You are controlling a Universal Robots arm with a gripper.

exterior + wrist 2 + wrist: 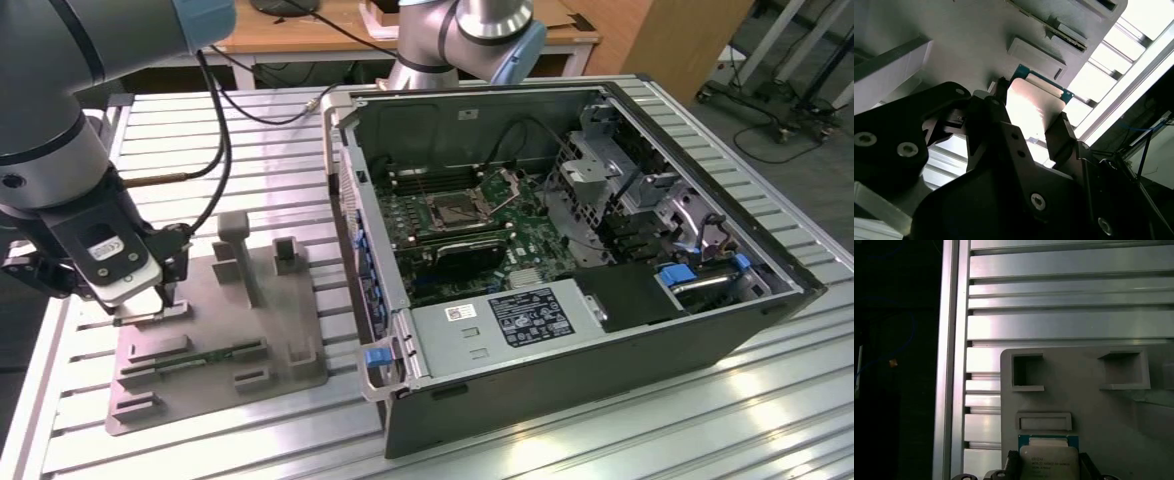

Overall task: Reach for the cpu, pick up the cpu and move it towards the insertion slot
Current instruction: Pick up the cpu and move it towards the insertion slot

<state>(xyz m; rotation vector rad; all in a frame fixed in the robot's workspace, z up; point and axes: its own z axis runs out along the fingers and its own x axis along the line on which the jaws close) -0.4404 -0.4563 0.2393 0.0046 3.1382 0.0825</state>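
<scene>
At the grey tray (267, 365) on the exterior view's left, we found the gripper (144, 312) low over the tray's outer edge. Both wrist views showed its fingers (991, 117) closed narrowly on the cpu (1035, 111), one on each of two opposite edges, its silvery top in plain sight. We could not tell whether the chip had cleared its seat in the tray. We noted the insertion slot (451, 210) well apart, inside the open computer case (561, 380), with the hinged bracket (511, 184) raised beside it.

We judged the hold slender: contact ran along thin edges only, so any snag on the tray's recess or a sharp move could tilt the chip or let it slip. We also judged the tray's upright posts (235, 240) and the case's side wall (350, 200), both standing between chip and socket, to be collision hazards on a low path. A tilted chip would meet the socket unevenly.
</scene>
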